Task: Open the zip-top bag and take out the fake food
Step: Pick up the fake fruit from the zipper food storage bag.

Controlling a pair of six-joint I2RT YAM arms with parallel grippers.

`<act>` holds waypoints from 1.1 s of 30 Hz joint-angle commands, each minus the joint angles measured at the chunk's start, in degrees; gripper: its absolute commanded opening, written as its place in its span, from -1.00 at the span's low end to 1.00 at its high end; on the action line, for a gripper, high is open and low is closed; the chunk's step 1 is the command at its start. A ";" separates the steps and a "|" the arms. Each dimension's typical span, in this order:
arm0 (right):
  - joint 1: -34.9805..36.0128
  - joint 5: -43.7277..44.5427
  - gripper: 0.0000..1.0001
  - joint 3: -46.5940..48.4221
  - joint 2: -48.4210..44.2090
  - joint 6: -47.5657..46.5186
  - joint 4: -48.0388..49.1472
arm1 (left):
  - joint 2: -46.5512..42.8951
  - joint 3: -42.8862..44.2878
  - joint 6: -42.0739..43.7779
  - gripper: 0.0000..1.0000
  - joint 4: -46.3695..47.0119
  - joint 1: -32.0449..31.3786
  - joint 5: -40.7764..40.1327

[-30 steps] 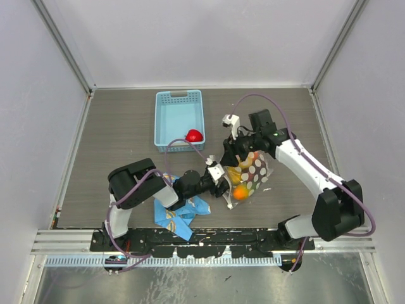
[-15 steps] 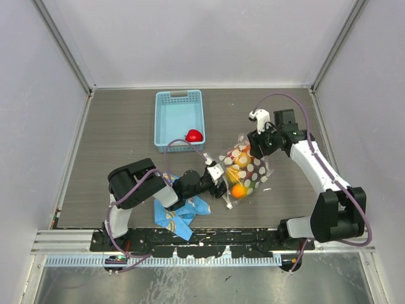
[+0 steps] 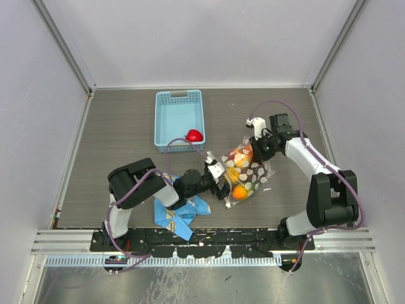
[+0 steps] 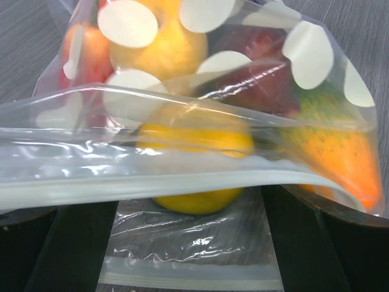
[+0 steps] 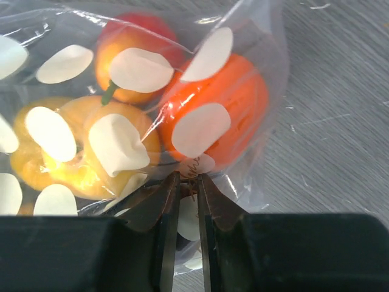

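The zip-top bag (image 3: 247,172), clear with white dots, lies on the table between both arms, full of fake food (image 3: 239,190). My left gripper (image 3: 224,183) stands open at its mouth. In the left wrist view the upper zip strip (image 4: 182,182) drapes across both fingers (image 4: 316,243), and a yellow fruit (image 4: 194,143) sits just inside. My right gripper (image 3: 252,153) is at the bag's far end. In the right wrist view it (image 5: 187,178) is shut on the bag film (image 5: 255,36) below an orange fruit (image 5: 237,103). One red piece (image 3: 194,135) lies in the basket.
A light blue slotted basket (image 3: 171,117) stands behind the bag at the back left. A blue printed cloth (image 3: 180,214) lies under my left arm near the front edge. Grey walls enclose the table on three sides.
My right gripper swung away to the right, came back to the bag's far end and closed on the film. My left gripper opened wide at the bag's mouth.
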 commanded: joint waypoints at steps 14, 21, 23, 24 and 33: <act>-0.15 -8.15 -0.55 -1.43 0.92 -3.61 -0.68 | 1.80 6.47 0.12 0.70 -5.67 -0.17 -2.00; -0.97 -7.38 -0.51 -1.52 0.89 -3.57 -0.39 | -0.22 4.17 0.10 0.24 -5.72 -0.10 -2.42; -1.11 -7.36 -0.50 -1.60 0.85 -3.66 -0.38 | -1.74 3.23 -0.20 0.09 -5.64 -0.10 -2.43; -1.19 -7.35 -0.50 -1.60 0.89 -3.66 -0.38 | -2.51 2.91 -0.37 0.00 -5.90 -0.11 -2.41; -2.66 -7.93 -0.36 -1.88 0.55 -4.53 -0.37 | -8.15 0.20 -6.38 -0.22 -9.52 -0.13 -2.36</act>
